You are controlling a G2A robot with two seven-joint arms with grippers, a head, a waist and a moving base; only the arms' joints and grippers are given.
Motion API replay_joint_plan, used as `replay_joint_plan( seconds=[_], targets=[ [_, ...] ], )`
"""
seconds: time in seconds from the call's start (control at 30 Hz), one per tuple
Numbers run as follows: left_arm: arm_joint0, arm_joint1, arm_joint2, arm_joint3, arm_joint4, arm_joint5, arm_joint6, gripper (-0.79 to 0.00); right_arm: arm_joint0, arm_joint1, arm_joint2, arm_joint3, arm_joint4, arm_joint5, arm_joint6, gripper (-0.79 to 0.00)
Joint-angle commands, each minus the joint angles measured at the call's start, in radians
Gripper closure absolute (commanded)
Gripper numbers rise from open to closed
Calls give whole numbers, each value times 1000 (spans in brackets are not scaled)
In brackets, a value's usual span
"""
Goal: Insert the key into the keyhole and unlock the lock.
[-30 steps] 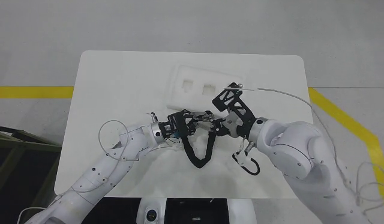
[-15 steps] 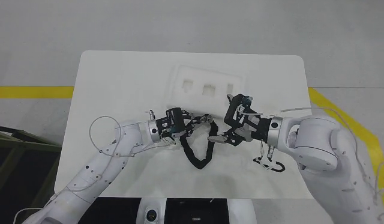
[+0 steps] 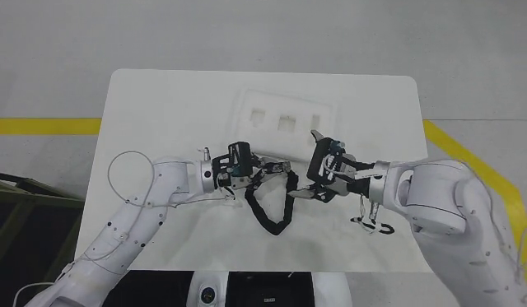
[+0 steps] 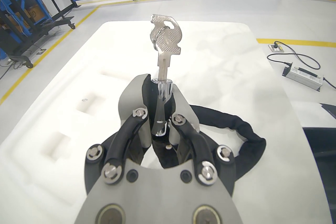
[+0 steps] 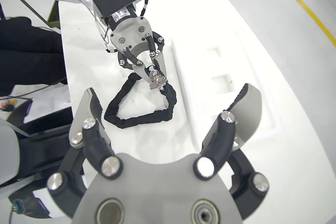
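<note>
- key (image 4: 166,37) sits blade-first in the keyhole (image 4: 164,81) of the lock cylinder (image 4: 163,93), bow + ring sticking out free; insertion looks done, the turn is what's left
- lock = chrome cylinder w/ black sleeved chain (image 5: 143,118) looping off it; cylinder held up off the table (image 3: 148,109), loop hanging clear of it
- left gripper (image 4: 158,93) clamped on the cylinder, a jaw each side, key pointing away from its wrist toward the other arm
- right gripper (image 5: 169,93) jaws wide apart, holding nothing, near the key bow but not touching, facing it roughly head-on
- step in hand, my read: R comes in along the key axis, closes on the flat faces of the bow (not the ring), then rolls about that axis; L must hold firm so the cylinder doesn't spin w/ it
- risk: off-axis grab could bend the key or drag it out; ring may get pinched
- white foam tray (image 3: 329,105) w/ recesses just beyond the lock
</note>
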Motion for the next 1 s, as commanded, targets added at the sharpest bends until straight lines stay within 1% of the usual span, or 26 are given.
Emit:
replay_joint_plan(
  seconds=[0.0, 0.2, 0.27, 0.4, 0.5, 0.6, 0.63, 0.67, 0.73, 0.8, 0.83, 0.87, 0.93, 0.97],
  targets=[
    [-7, -1, 0, 8, -53, -35, -37, 0, 17, 3, -10, 8, -61, -84, -14, -785],
    [-35, 0, -5, 6, -181, -145, -155, 0, 57, 9, -25, 87, -204, -271, -147, -785],
    [-45, 3, 10, -2, -215, -145, -207, 0, 72, 9, -32, 111, -246, -310, -191, -785],
    [-72, 12, 50, -5, -312, -145, -293, 0, 102, 14, -78, 116, -335, -318, -274, -785],
    [-94, 19, 72, 1, -379, -145, -333, 0, 121, 26, -121, 115, -383, -318, -340, -785],
    [-107, 25, 87, 6, -417, -145, -354, 0, 137, 46, -168, 115, -426, -318, -376, -785],
    [-110, 26, 92, 6, -425, -145, -358, 0, 145, 54, -182, 117, -436, -318, -383, -773],
    [-112, 28, 98, 6, -434, -145, -361, 0, 152, 61, -192, 120, -443, -318, -393, -733],
    [-117, 31, 105, 8, -447, -145, -363, 0, 164, 74, -204, 129, -450, -318, -418, -742],
    [-119, 33, 112, 11, -461, -145, -362, 0, 174, 87, -209, 133, -461, -318, -441, -730],
    [-120, 35, 114, 13, -466, -145, -362, 0, 177, 93, -209, 134, -468, -318, -451, -705],
    [-120, 37, 117, 15, -472, -145, -362, 0, 178, 99, -207, 136, -474, -318, -461, -631],
    [-122, 41, 122, 16, -484, -145, -361, 0, 180, 110, -204, 135, -487, -318, -483, -585],
    [-122, 43, 124, 16, -488, -145, -361, 0, 180, 116, -203, 133, -494, -318, -494, -548]
  ],
)
